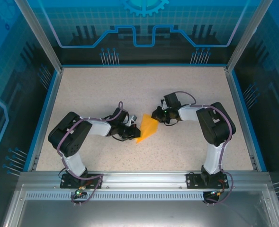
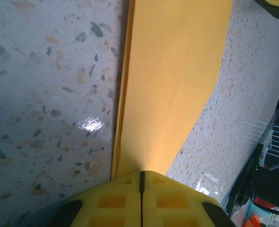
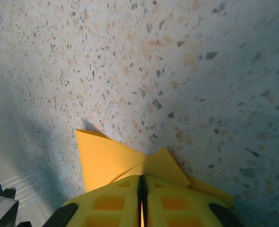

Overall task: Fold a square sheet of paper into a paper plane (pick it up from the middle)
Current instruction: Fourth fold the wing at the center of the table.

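Item: paper plane [image 1: 147, 128], a part-folded orange-yellow dart, lying on the table [image 1: 191, 90], held by the left claw only
Left claw [image 2: 141, 178]: clamped on the narrow end, paper running straight ahead of its tips
Right claw [image 3: 142, 182]: slightly open over the broad end's layered flaps
Reason for hold: probably one end steadied to set a lengthwise crease
Heading: point beside left claw
Long axis: claw to claw, diagonal

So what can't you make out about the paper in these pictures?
Left wrist view: folded paper, near end hidden by the left fingers; far end cut by the top edge.
Right wrist view: part of it hidden behind the right fingers.
Top view: creases too small to read.
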Robot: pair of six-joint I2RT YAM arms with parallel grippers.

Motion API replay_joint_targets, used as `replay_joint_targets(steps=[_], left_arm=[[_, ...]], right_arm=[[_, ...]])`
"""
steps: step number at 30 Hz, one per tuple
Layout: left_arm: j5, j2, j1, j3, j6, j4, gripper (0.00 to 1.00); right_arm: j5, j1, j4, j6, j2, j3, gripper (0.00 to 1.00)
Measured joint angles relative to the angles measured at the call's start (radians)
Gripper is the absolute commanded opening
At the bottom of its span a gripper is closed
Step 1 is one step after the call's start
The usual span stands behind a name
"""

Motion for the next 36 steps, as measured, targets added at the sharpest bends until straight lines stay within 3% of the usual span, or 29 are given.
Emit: replay_joint_targets(steps=[11,23,36], left_arm=[[0.006,0.003,0.001,0.000,0.000,0.002,0.06],[0.009,0.003,0.003,0.000,0.000,0.003,0.07],[0.018,0.007,0.005,0.001,0.000,0.004,0.07]], right_arm=[[0.000,-0.043,-0.018,-0.016,-0.035,0.002,0.12],[0.051,0.178,-0.029,0.007,-0.149,-0.005,0.10],[0.065,0.223,0.053,0.080,-0.056,-0.033,0.10]])
